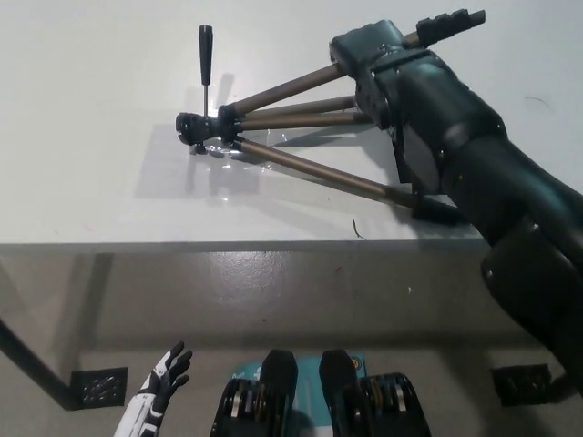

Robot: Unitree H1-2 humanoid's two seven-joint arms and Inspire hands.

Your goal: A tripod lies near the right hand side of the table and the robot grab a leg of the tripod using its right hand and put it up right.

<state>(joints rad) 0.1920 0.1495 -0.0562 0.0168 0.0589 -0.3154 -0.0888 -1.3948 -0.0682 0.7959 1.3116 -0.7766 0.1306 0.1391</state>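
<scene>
White and matte, the flat table [109, 109] fills the upper part of the head view, its front edge running across above a grey floor. On it lies the tripod with bronze-coloured metal legs and black plastic fittings [301, 118], flat on its side toward the table's right portion. The tripod's black head [196, 127] points to picture left, and a thin black pan handle [205, 55] rises from just beside that head toward the table's far side. From the head the three legs fan out to picture right: one runs up toward the far right, ending in a black foot [451, 23] that shows past the arm; one lies in the middle; the nearest leg [319, 173] slants toward the table's front edge.

Over the spread legs lies the robot's black right arm, coming in from the lower right. Its right hand [369, 50] sits on top of the far leg, close to that leg's foot end. The back of the hand faces the camera and hides the fingers, so I cannot tell whether they are closed on the leg or apart.

Below the table's front edge, at the lower left, the white left hand [164, 382] rests with its fingers spread, holding nothing, well apart from the tripod.
</scene>
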